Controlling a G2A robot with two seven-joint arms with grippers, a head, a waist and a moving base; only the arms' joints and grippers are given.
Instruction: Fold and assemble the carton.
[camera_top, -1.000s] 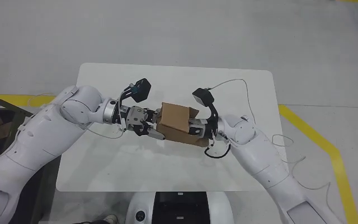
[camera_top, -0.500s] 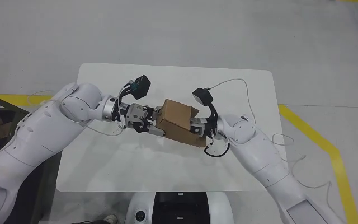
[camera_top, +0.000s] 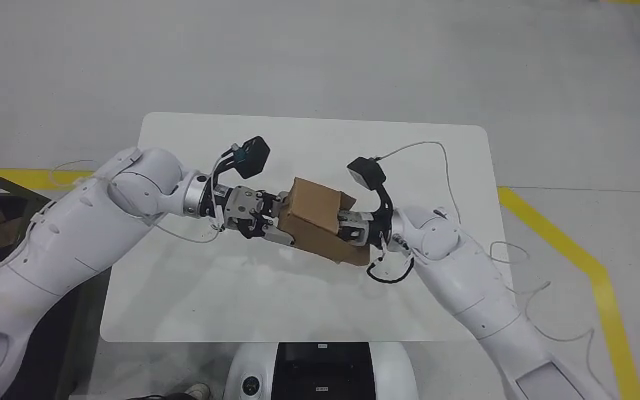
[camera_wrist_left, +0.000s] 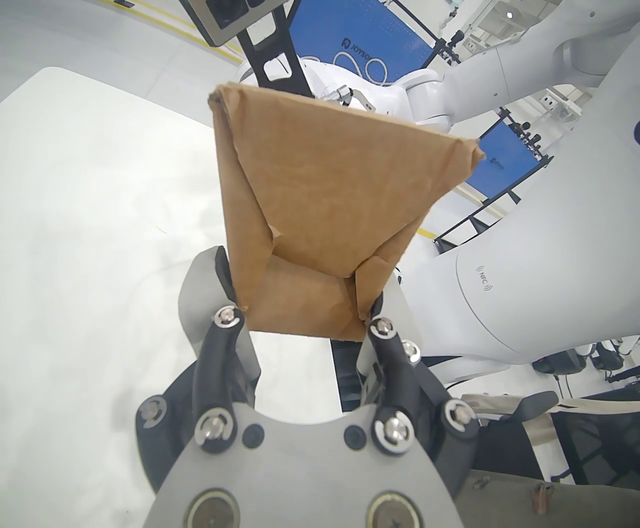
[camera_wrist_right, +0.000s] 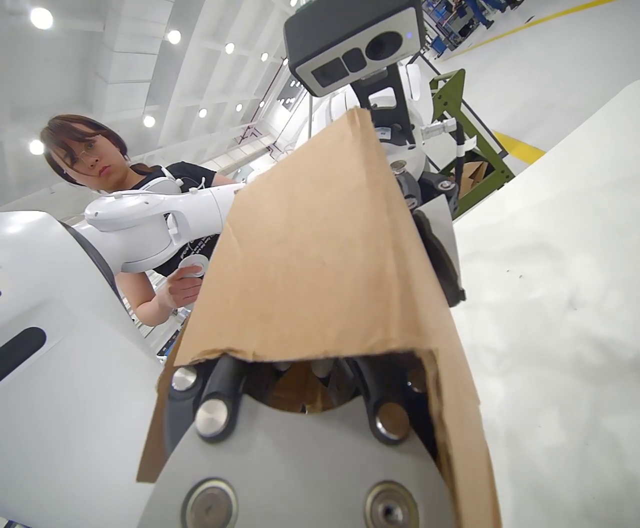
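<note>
Since a moment before, the brown carton (camera_top: 318, 214) had turned a little between the two arms. The arms had hardly shifted with it.

The carton sat over the middle of the white table (camera_top: 430, 290), held from both ends. It was tilted, with one long flat side facing up. Its bottom did not touch the table.

The left gripper (camera_top: 270, 224) was at one end of the carton. In the left wrist view its two fingers (camera_wrist_left: 222, 272) were pressed on the folded end flaps, one on each side, so it was clamped on the carton. The flaps at that end were folded in and overlapped, with one corner bent and a bit loose.

The right gripper (camera_top: 352, 233) was at the other end, which was open. In the right wrist view the cardboard wall went over the front of this gripper and hid part of it. Its fingers were together. The edge of the cardboard there was rough and a little torn.
</note>
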